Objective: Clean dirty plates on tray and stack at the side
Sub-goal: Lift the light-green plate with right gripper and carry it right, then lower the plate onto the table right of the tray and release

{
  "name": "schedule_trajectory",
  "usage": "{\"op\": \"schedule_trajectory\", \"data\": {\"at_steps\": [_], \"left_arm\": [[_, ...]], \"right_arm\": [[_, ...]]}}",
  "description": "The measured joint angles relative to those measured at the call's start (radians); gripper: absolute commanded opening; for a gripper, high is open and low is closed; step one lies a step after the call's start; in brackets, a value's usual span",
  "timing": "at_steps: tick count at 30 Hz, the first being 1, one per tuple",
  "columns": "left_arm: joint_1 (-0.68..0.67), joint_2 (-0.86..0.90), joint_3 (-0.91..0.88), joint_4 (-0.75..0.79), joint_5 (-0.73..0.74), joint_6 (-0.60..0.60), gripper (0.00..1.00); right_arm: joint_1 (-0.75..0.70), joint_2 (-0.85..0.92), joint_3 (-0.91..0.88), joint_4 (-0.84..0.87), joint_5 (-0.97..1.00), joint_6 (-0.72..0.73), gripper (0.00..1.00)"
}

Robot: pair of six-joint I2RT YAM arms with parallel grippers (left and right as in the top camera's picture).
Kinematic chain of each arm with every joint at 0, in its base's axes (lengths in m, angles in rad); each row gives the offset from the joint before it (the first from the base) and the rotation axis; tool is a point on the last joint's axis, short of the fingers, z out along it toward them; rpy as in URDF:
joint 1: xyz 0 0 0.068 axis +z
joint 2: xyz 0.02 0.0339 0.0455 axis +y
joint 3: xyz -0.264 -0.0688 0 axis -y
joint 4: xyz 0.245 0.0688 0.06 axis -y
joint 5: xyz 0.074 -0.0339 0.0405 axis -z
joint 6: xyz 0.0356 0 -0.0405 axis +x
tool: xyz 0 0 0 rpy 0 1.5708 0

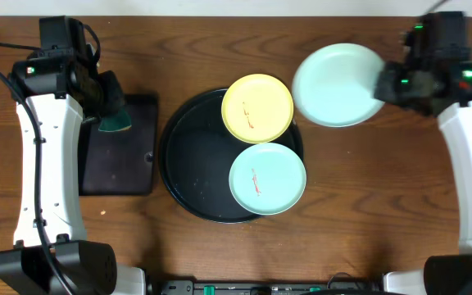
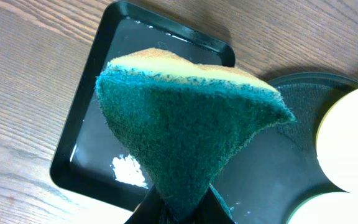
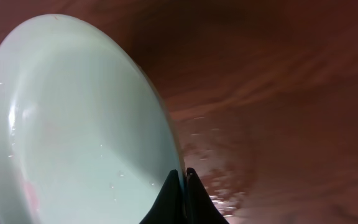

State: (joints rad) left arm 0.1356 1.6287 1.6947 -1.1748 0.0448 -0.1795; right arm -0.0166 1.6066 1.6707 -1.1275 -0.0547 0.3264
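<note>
Overhead: my right hand point(image 1: 383, 84) is clamped on the rim of a turquoise plate point(image 1: 334, 86), held above the desk point(image 1: 367, 205) beside the round tray point(image 1: 188, 172). The yellow plate point(image 1: 257, 107) and second turquoise plate point(image 1: 267, 178) lie on that tray, both smeared red. Nothing is stacked, so I judge the job early.

Left wrist: my left hand point(image 2: 179, 211) pinches the sponge point(image 2: 185, 130) into a wedge, coarse green scourer over yellow foam, above the glossy, wet rectangular tray point(image 2: 82, 130).

Right wrist: the held plate is smooth, glazed and beaded with droplets, with a faint pink trace.
</note>
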Motion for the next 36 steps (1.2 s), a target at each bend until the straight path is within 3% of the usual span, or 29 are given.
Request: {"op": "schedule_trajectory", "data": {"at_steps": [7, 13, 20, 23, 28, 32, 36], "left_arm": [[0.000, 0.003, 0.000, 0.000, 0.000, 0.000, 0.08], [0.000, 0.006, 0.000, 0.000, 0.001, 0.000, 0.08], [0.000, 0.007, 0.000, 0.000, 0.000, 0.000, 0.08], [0.000, 0.008, 0.000, 0.000, 0.000, 0.000, 0.08], [0.000, 0.008, 0.000, 0.000, 0.001, 0.000, 0.08], [0.000, 0.008, 0.000, 0.000, 0.010, 0.000, 0.08], [0.000, 0.008, 0.000, 0.000, 0.018, 0.000, 0.08]], "right_arm": [[-0.143, 0.006, -0.185, 0.099, -0.002, -0.024, 0.01], [-0.152, 0.014, -0.458, 0.291, -0.010, -0.039, 0.01], [-0.152, 0.016, -0.657, 0.480, -0.017, -0.046, 0.01], [-0.152, 0.016, -0.706, 0.520, -0.018, -0.046, 0.07], [-0.151, 0.016, -0.724, 0.510, -0.037, -0.071, 0.24], [-0.143, 0.016, -0.664, 0.370, -0.079, -0.113, 0.29], [-0.110, 0.017, -0.493, 0.204, -0.136, -0.160, 0.39]]}}
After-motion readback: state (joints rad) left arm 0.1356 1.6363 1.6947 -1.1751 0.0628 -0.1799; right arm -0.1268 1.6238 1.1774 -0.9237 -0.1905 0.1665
